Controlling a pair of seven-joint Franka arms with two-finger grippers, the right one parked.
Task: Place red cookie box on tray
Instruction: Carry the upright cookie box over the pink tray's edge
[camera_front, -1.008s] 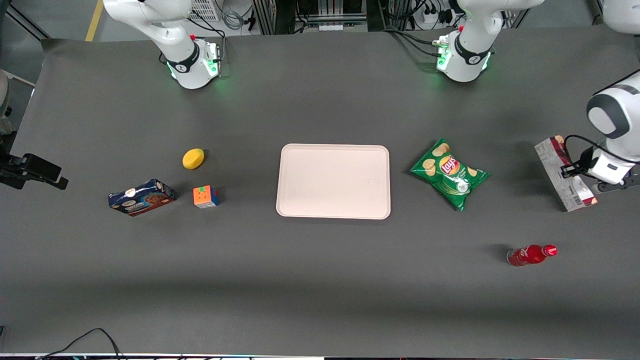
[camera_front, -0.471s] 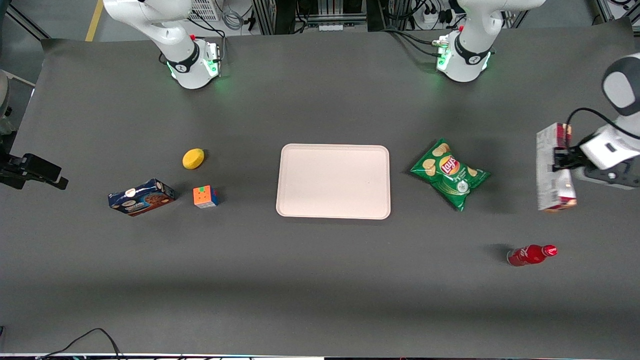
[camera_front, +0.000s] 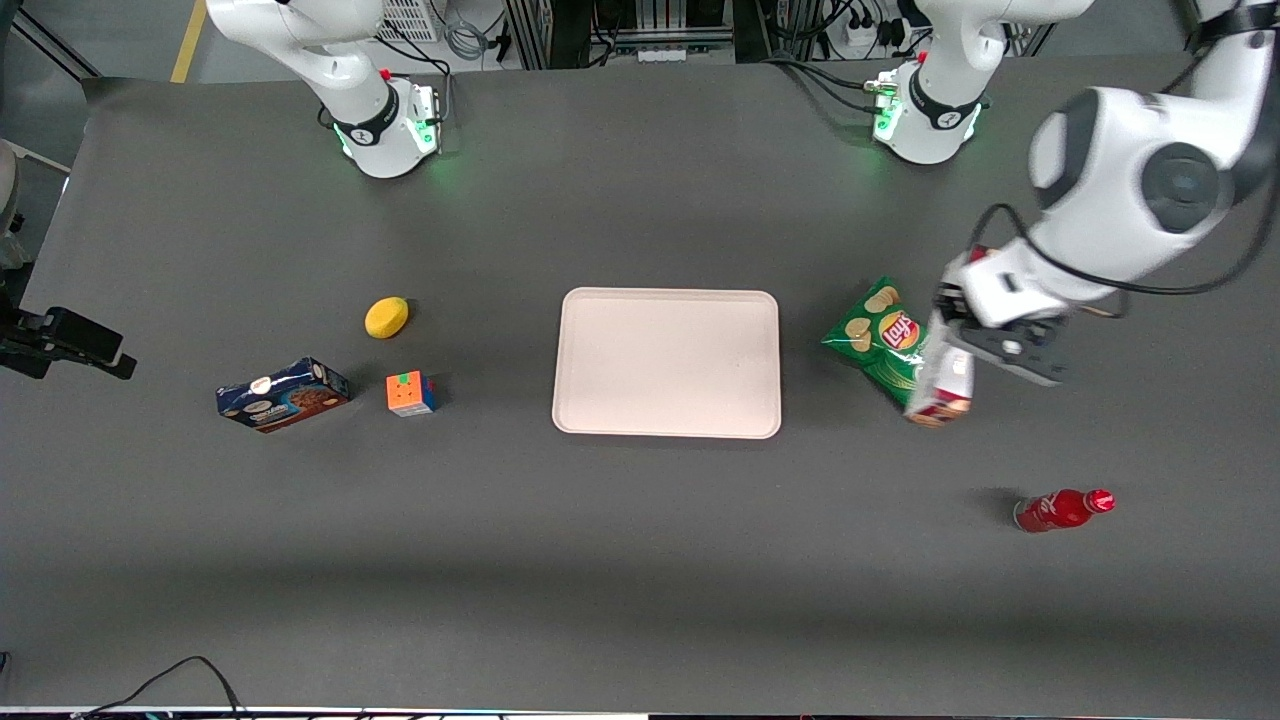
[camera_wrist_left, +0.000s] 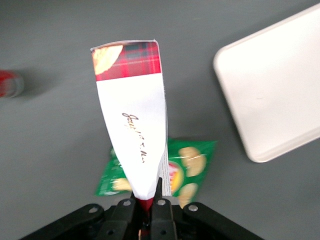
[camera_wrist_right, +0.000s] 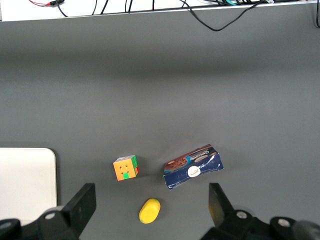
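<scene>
The red cookie box (camera_front: 941, 388) hangs in the air over the edge of a green chips bag (camera_front: 872, 335), held by one end. My left gripper (camera_front: 950, 338) is shut on it, toward the working arm's end of the table from the tray (camera_front: 667, 362). In the left wrist view the box (camera_wrist_left: 135, 120) shows a white face and a red tartan end, pinched between the fingers of the gripper (camera_wrist_left: 148, 194). The chips bag (camera_wrist_left: 192, 165) lies under it, with the pale tray (camera_wrist_left: 280, 85) beside.
A red bottle (camera_front: 1062, 509) lies nearer the front camera than the gripper. Toward the parked arm's end lie a blue cookie box (camera_front: 283, 393), a colour cube (camera_front: 411, 393) and a yellow lemon (camera_front: 386, 317).
The gripper has lifted the red cookie box off the table near the working arm's end and carried it toward the tray, to above the chips bag.
</scene>
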